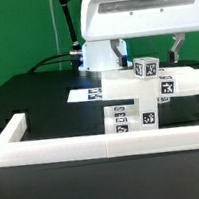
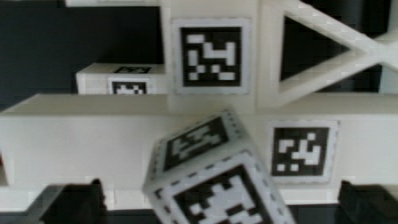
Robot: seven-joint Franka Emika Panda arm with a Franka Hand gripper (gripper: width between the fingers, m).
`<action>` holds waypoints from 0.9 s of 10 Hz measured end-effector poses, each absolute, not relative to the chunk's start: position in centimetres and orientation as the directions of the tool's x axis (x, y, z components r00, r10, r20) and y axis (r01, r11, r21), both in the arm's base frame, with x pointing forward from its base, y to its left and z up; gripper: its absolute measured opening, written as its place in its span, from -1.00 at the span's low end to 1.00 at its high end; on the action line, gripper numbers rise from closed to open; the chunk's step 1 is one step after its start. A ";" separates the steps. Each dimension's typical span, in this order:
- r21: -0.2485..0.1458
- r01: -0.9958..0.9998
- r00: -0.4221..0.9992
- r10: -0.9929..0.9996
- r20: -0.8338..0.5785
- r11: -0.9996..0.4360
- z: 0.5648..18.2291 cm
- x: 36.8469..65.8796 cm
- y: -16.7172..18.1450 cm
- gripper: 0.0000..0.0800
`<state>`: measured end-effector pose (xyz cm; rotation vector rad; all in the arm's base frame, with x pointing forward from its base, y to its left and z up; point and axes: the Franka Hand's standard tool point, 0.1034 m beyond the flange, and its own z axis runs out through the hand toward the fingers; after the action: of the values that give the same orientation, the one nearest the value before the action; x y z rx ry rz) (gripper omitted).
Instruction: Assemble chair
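The chair (image 1: 137, 95) is a partly built white model with black-and-white tags, standing in the middle of the black table. In the wrist view its flat panels (image 2: 107, 130) and a cross-braced piece (image 2: 329, 55) fill the frame. A small tagged white block (image 1: 146, 68) sticks up at a tilt from the top of the assembly; it also shows in the wrist view (image 2: 214, 175). My gripper (image 1: 148, 51) hangs right above it, open, with the block (image 2: 214, 205) between the two dark fingers (image 2: 68, 205). A gap shows on each side of the block.
The long white border frame (image 1: 53, 143) runs along the front and the exterior view's left. The marker board (image 1: 85, 92) lies flat on the table behind the chair. A green wall and cables are at the back.
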<state>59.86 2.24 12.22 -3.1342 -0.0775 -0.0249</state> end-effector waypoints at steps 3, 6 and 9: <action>0.002 0.132 0.991 0.132 0.015 -0.991 12.2 59.9 2.0 0.31; 0.002 0.103 0.995 0.103 0.015 -0.995 12.2 59.9 1.9 -0.29; -0.002 -0.027 1.000 -0.027 0.015 -1.000 12.2 59.9 1.9 -0.29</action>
<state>59.87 1.93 12.21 -3.1393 0.0427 -0.0237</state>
